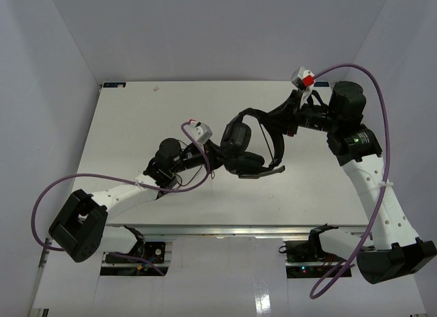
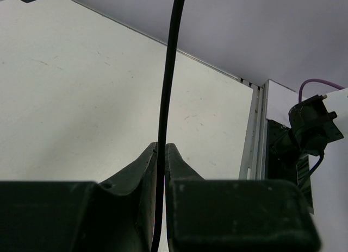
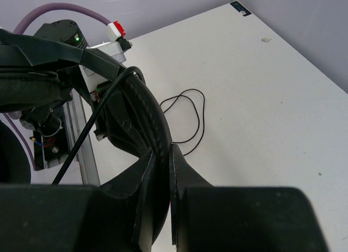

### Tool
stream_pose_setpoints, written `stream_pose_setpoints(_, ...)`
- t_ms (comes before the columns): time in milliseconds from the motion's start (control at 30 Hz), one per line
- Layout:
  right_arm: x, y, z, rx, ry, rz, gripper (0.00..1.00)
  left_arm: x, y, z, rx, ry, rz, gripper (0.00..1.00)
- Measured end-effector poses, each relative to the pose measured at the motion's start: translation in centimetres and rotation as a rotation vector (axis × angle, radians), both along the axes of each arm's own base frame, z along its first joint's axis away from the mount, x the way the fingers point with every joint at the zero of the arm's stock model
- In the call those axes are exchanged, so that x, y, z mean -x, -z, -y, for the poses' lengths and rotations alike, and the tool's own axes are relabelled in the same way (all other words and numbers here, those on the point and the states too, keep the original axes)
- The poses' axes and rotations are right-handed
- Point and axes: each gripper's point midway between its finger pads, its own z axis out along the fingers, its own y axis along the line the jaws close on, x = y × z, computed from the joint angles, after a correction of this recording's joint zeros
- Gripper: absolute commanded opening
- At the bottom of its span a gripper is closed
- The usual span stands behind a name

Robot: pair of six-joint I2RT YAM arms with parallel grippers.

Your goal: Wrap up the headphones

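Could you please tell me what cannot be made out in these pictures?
Left wrist view: whether the jaws of the left gripper pinch the thin black cable or only flank it; the gap is too narrow to tell.
Right wrist view: most of the black over-ear headphones, cut off at the left edge and covered below by the right gripper.
Top view: both grippers' jaws, too small and dark to separate from the headphones.

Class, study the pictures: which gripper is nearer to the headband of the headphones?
Right. The right gripper is clamped on the headband itself. The left gripper is off the headband, with the thin cable between its fingers.
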Motion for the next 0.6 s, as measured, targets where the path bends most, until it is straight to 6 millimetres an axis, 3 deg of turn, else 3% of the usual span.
stream_pose_setpoints(600, -2.0, -3.0, 1.9, -0.046, 0.116, 0.014, 0.07, 1.3, 3.7, -0.8, -0.033, 0.003, -0.080, 0.27)
